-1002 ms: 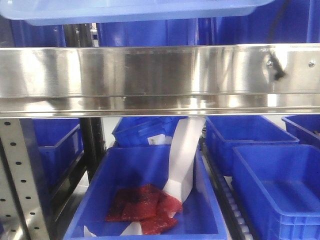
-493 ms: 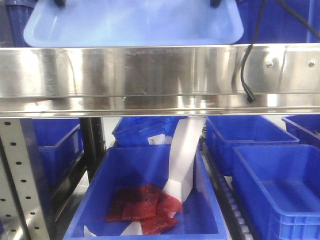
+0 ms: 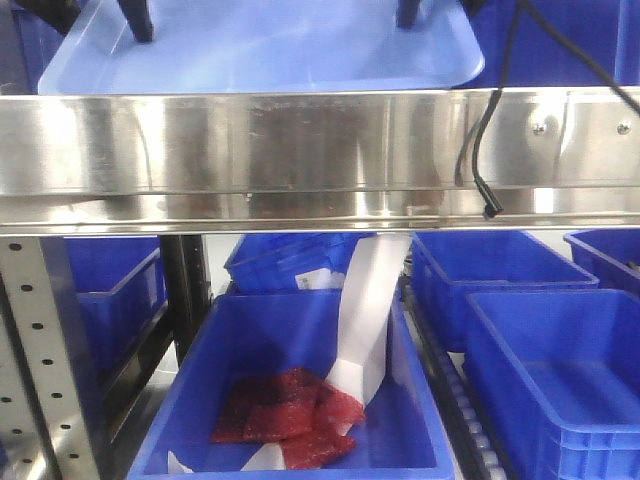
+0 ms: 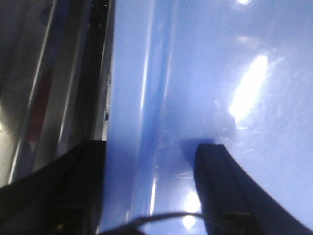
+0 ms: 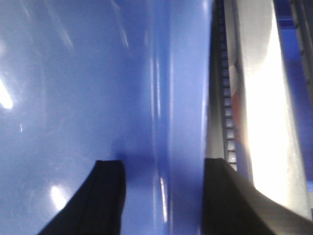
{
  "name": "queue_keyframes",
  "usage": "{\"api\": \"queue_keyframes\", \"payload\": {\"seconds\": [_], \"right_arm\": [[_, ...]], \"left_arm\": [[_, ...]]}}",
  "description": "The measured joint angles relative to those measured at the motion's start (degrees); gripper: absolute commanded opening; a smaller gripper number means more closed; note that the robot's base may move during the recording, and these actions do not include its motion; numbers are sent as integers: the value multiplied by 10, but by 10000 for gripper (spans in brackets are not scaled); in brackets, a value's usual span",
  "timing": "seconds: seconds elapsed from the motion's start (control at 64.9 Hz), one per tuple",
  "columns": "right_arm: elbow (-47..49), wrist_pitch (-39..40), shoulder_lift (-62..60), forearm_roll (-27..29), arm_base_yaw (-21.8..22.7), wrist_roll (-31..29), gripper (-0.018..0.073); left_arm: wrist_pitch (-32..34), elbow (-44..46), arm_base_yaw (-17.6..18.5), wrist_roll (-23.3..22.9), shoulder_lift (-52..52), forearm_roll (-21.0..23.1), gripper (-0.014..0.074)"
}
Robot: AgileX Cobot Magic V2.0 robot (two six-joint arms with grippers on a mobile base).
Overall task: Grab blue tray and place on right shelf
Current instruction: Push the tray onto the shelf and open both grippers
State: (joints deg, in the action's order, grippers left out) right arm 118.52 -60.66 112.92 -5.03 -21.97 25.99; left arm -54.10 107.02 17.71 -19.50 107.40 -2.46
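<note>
The right shelf (image 3: 300, 150), a stainless-steel rack with a broad front rail and perforated uprights, fills the front view, and the blue tray (image 3: 270, 45) sits above and just behind that rail, spanning from near the left end to past the middle. Below the rail stand deep dark blue bins (image 3: 290, 385), the middle one holding red packets (image 3: 285, 420) and a white paper strip (image 3: 365, 320). A black cable (image 3: 485, 130) hangs over the rail at the right. The left end effector (image 4: 149, 191) is clamped on the tray's rim, one finger (image 4: 225, 191) on the tray's inner face and the other outside the edge. The right end effector (image 5: 161, 200) grips the opposite rim likewise, one finger (image 5: 105, 196) inside, the other beside the steel rail
</note>
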Motion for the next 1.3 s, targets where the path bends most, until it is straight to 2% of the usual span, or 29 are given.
{"api": "queue_keyframes", "payload": {"seconds": [0.293, 0.355, 0.401, 0.463, 0.57, 0.601, 0.694, 0.894, 1.033, 1.11, 1.203, 1.295], "right_arm": [[0, 3, 0, 10, 13, 0, 449], [0, 4, 0, 10, 13, 0, 446], [0, 4, 0, 11, 13, 0, 433], [0, 4, 0, 11, 13, 0, 356], [0, 4, 0, 11, 13, 0, 111], [0, 4, 0, 11, 13, 0, 41], [0, 5, 0, 13, 13, 0, 67], [0, 9, -1, 22, 13, 0, 56], [-4, 22, -29, 22, 2, 0, 56], [-26, 48, -67, 16, -16, 0, 56], [-108, 123, -132, 0, -51, -1, 56], [-210, 214, -196, -18, -78, -2, 56]], "left_arm": [[4, 3, -15, 0, 1, 5, 316], [4, 3, -15, 0, 1, 4, 294], [4, 3, -15, 0, 1, 3, 244], [4, 6, -15, 0, 1, 2, 148], [1, 14, -15, 0, 1, 2, -54], [1, 15, -15, 0, 1, 2, -44], [1, 16, -15, 0, 1, 2, -39], [-10, 21, -15, 0, 0, 9, -48], [-4, 14, 4, 0, -37, 10, -48], [23, -11, 30, -2, -78, 4, -48], [102, -87, 66, -8, -139, -1, -48], [184, -169, 79, -18, -183, 2, -48]]}}
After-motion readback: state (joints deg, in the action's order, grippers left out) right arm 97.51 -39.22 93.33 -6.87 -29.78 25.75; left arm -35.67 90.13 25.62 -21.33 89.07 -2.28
